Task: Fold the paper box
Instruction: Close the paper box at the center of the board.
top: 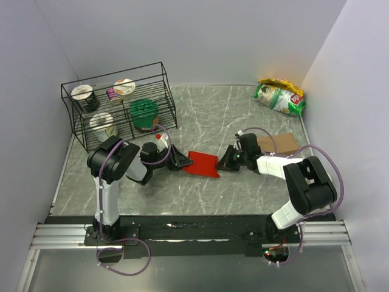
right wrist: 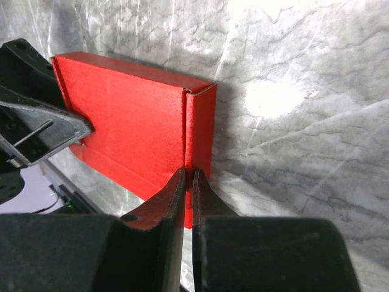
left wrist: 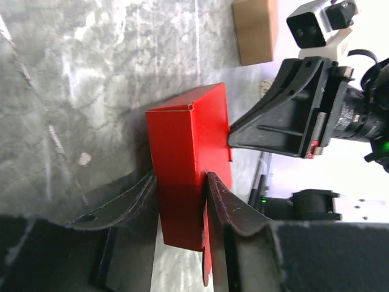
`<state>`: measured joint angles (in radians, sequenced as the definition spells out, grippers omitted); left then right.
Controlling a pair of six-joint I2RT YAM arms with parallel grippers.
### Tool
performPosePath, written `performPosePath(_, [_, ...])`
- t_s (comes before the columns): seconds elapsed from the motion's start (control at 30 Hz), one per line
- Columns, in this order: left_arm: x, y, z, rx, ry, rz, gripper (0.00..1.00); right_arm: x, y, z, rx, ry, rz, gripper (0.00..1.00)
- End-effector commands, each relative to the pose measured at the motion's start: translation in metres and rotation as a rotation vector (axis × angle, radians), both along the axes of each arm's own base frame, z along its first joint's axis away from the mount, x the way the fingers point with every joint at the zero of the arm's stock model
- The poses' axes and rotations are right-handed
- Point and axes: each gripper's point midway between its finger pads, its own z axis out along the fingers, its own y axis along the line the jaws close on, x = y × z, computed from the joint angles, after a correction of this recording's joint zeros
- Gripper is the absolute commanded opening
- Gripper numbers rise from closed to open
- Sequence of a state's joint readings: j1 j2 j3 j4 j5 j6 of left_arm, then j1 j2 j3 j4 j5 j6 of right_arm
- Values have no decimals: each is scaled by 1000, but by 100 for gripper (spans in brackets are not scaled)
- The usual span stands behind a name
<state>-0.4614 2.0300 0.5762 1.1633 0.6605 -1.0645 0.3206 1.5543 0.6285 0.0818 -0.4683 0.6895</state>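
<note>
The paper box [top: 203, 163] is bright red and partly folded, lying on the marbled table between my two arms. My left gripper [top: 181, 160] holds its left end. In the left wrist view, both fingers of the left gripper [left wrist: 181, 185] press against the sides of the box [left wrist: 182, 137]. My right gripper [top: 227, 160] is at the box's right end. In the right wrist view, the right gripper [right wrist: 188, 177] pinches a thin upright wall of the box [right wrist: 130, 118] where a folded side meets it. The box's underside is hidden.
A black wire rack [top: 159, 73] holding several cups stands at the back left. A plain brown cardboard box [top: 281, 143] lies just behind my right arm. A green and yellow snack bag [top: 279, 97] sits at the back right.
</note>
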Motion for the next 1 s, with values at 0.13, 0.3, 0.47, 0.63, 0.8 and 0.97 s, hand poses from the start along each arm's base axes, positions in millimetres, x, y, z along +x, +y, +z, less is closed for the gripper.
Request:
performPosePath(0.13, [-9,-13,36,-75,14,-68,14,10,-22,34,-262,-279,51,55])
performPosePath(0.3, [-14,-11,37,-31,57,-109,11,12,2,95,-396,-648,220,74])
performPosePath(0.47, [-23,-5,37,-34,120,-145,9,0,40,122,-471,-885,443,73])
performPosePath(0.63, [-29,5,34,-35,181,-134,9,-15,71,119,-531,-943,596,73])
performPosePath(0.8, [-30,18,32,-44,247,-115,8,-28,89,115,-665,-1005,653,88])
performPosePath(0.97, [-32,30,33,-86,348,-75,9,-57,121,93,-782,-1032,806,91])
